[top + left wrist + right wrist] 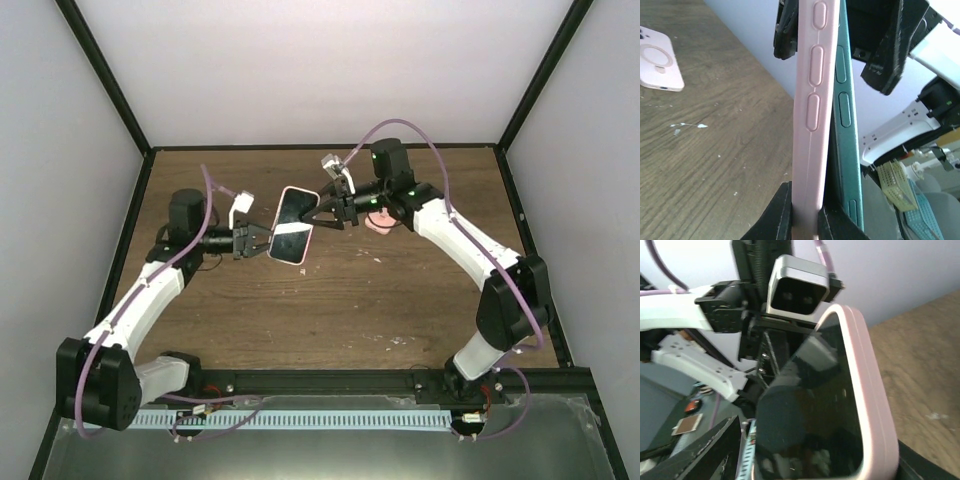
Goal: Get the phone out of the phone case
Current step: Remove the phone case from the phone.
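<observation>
Phone case [810, 125], pink, held edge-up in the air over the middle of the table [400, 300]. The left gripper [265, 241] pinches the case's near-left end; we judge it the anchor. The teal phone [842, 115] stands just beside the case wall, seemingly partly out. The right gripper [318, 215], at the far-right end, is spread around both, probably to take the phone alone.

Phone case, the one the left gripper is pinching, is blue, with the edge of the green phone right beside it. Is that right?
No. The phone case the left gripper is pinching is pink, not blue, with the edge of the green phone right beside it; the left wrist view shows this.
</observation>
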